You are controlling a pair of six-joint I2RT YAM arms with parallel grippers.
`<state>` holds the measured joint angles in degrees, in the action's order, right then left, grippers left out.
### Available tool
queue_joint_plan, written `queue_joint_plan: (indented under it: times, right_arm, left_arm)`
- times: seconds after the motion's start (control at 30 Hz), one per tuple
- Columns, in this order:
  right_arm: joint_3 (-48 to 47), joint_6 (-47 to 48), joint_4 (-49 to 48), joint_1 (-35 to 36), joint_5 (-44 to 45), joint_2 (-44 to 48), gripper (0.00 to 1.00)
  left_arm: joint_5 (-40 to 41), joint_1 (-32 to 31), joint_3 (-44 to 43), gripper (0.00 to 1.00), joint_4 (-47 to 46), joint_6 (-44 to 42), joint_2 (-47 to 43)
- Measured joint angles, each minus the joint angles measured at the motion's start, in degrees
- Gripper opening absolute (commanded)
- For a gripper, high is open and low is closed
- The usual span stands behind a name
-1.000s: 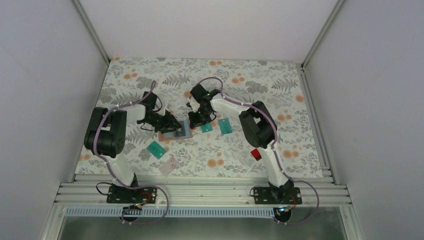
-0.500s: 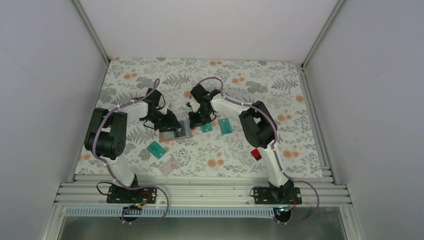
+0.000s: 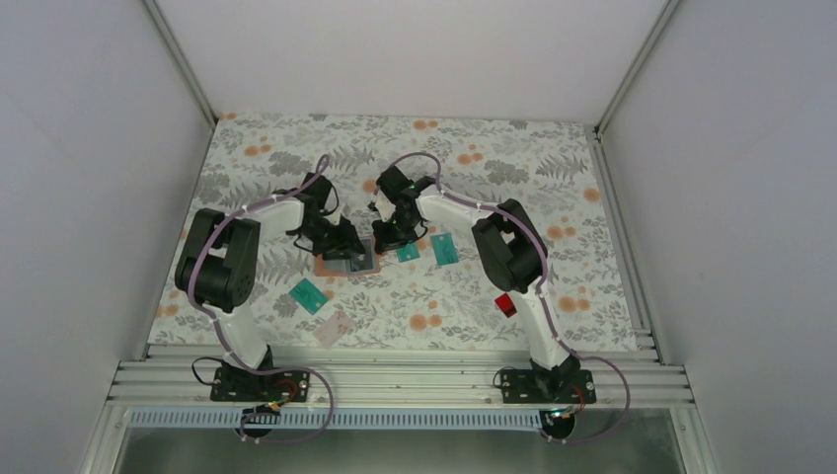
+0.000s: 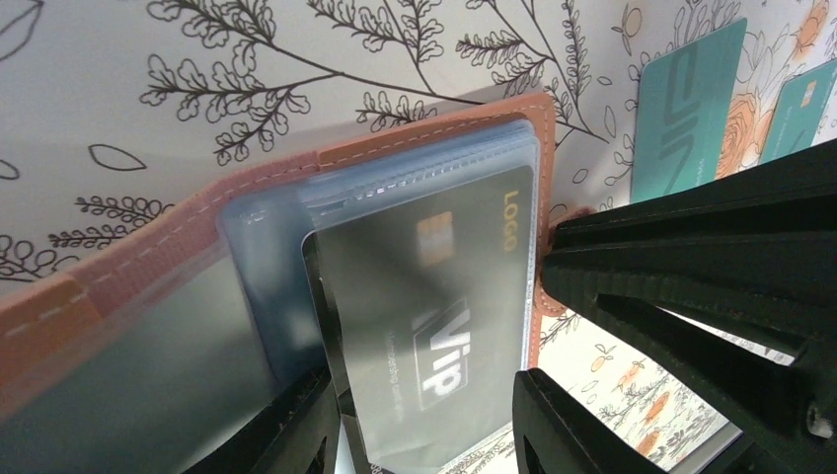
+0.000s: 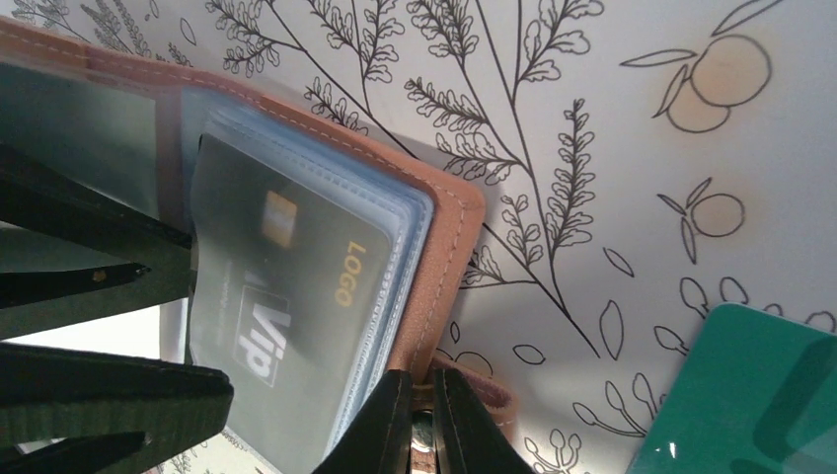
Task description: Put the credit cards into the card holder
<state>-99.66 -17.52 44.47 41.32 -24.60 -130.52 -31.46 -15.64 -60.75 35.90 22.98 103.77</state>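
Observation:
The tan card holder [image 3: 347, 261] lies open mid-table, its clear sleeves [image 4: 424, 173] facing up. A black credit card [image 4: 434, 326] marked "VIP" sits partly inside the top sleeve, its near end sticking out. My left gripper [image 4: 422, 383] is open, with one finger on each side of that end. My right gripper [image 5: 413, 385] is shut on the holder's snap tab at the leather edge [image 5: 449, 227]. Two teal cards [image 3: 408, 253] [image 3: 444, 248] lie right of the holder and a third [image 3: 309, 295] lies nearer the front. A pale pink card [image 3: 335, 327] and a red block [image 3: 505, 304] lie near the front.
The floral mat [image 3: 513, 188] covers the table, with white walls on three sides. An aluminium rail [image 3: 395, 380] runs along the near edge by the arm bases. In the left wrist view the right gripper's black body [image 4: 691, 267] fills the right side.
My left gripper has moved right toward the holder and its jaws have spread a little. The black card has moved with it over the holder's sleeve. The right gripper has stayed put.

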Motion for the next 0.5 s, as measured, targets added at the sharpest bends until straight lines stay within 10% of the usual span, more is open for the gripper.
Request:
queue_joint_plan:
  times: [0.5]
  right_arm:
    - [0.96, 0.24, -1.03, -0.63, -0.9, 0.81, 0.14]
  left_arm:
    - [4.79, -0.98, -1.53, 0.45, 5.9, -0.42, -3.5]
